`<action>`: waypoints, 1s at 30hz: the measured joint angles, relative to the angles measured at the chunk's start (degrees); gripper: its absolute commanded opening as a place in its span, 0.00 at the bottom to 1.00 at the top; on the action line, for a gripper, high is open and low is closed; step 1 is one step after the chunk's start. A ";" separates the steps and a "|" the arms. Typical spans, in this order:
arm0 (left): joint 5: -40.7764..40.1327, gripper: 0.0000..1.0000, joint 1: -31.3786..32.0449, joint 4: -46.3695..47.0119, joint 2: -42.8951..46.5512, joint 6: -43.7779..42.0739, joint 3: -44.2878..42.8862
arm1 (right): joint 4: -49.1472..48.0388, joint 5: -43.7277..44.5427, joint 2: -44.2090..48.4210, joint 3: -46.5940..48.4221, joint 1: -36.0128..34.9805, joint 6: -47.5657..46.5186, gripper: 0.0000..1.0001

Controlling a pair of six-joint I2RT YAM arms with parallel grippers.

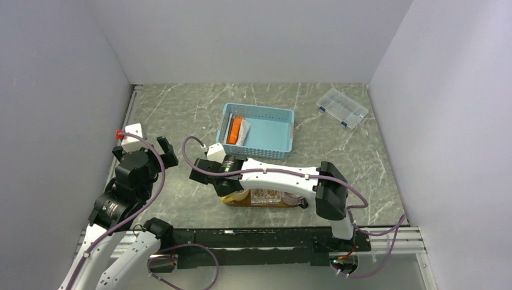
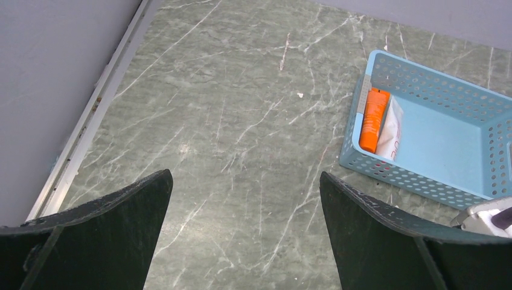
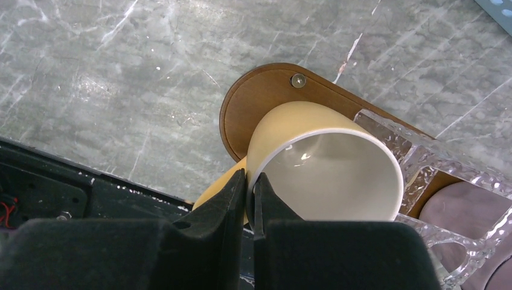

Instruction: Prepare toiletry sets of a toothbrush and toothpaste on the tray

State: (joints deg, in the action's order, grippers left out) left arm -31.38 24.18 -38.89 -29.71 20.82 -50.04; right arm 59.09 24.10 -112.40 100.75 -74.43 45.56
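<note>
Sets not started: orange toothpaste (image 2: 374,119) and white toothpaste tube (image 2: 391,130) lie in the blue basket (image 2: 416,69), none visible on the tray (image 3: 253,99) — right gripper (image 3: 250,193) pinches the yellow cup (image 3: 326,175) rim there, left gripper (image 2: 243,181) hangs wide open, holding nothing.

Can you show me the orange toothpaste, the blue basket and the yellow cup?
orange toothpaste (image 2: 374,119), left wrist view, middle of the tube.
blue basket (image 2: 416,180), left wrist view, its near wall.
yellow cup (image 3: 290,124), right wrist view, its outer side.
</note>
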 measured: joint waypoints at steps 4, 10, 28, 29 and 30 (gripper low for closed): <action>0.02 0.99 0.00 0.00 0.00 0.00 0.00 | -0.09 0.04 0.00 -0.11 -0.04 0.13 0.00; 0.02 0.99 0.00 0.00 0.00 -0.02 0.00 | -0.07 0.07 0.00 -0.13 -0.04 0.42 0.17; 0.00 0.99 0.00 0.00 0.00 -0.02 0.04 | -0.02 2.73 0.70 -0.11 -0.09 1.46 0.38; 0.00 0.99 0.00 0.00 0.00 -0.02 0.09 | -0.04 2.89 1.20 -0.11 -0.09 1.53 0.39; 0.00 0.99 0.00 0.00 0.00 -0.02 0.11 | -0.07 2.97 1.90 -0.11 -0.09 1.60 0.40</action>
State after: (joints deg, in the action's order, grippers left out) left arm -31.38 24.18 -38.89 -29.71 20.80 -49.93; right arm 59.02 27.07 -110.50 100.64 -74.52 47.16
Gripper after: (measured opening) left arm 0.991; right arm 0.370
